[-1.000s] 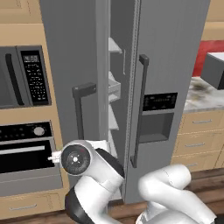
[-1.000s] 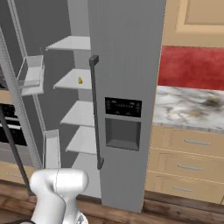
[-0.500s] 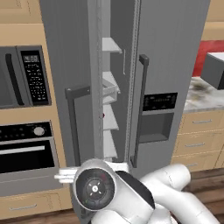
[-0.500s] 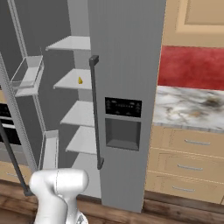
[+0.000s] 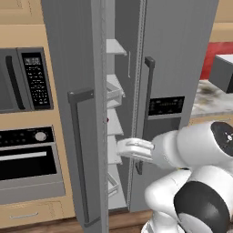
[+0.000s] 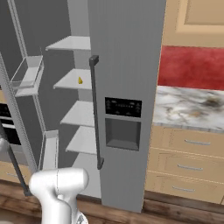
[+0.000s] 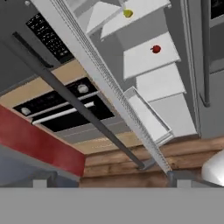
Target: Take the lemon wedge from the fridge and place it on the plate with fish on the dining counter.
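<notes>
The fridge (image 6: pixel 127 65) stands with its left door (image 5: pixel 77 113) swung open and its pale shelves showing. The lemon wedge (image 6: pixel 80 80), tiny and bright yellow, lies on the second shelf from the top; in the hand view the lemon wedge (image 7: pixel 127 13) sits far off at the top. My gripper (image 7: pixel 111 180) is open, holds nothing, and is well away from the wedge, low beside the open door. The arm's white hand (image 5: pixel 134 149) hangs in front of the gap between the doors. The plate with fish and the dining counter are out of view.
A small red item (image 7: pixel 155 49) lies on the shelf below the wedge. The open door's dark bar handle (image 7: pixel 74 105) and door bins (image 6: pixel 27 76) are close to the hand. An oven (image 5: pixel 27 159) and microwave (image 5: pixel 22 79) stand left of the fridge, a marble wall counter (image 6: pixel 188 105) on its right.
The arm has swung from low at the left up and across, so the hand now sits at the fridge opening. The left door stands slightly wider. The jaws stayed open.
</notes>
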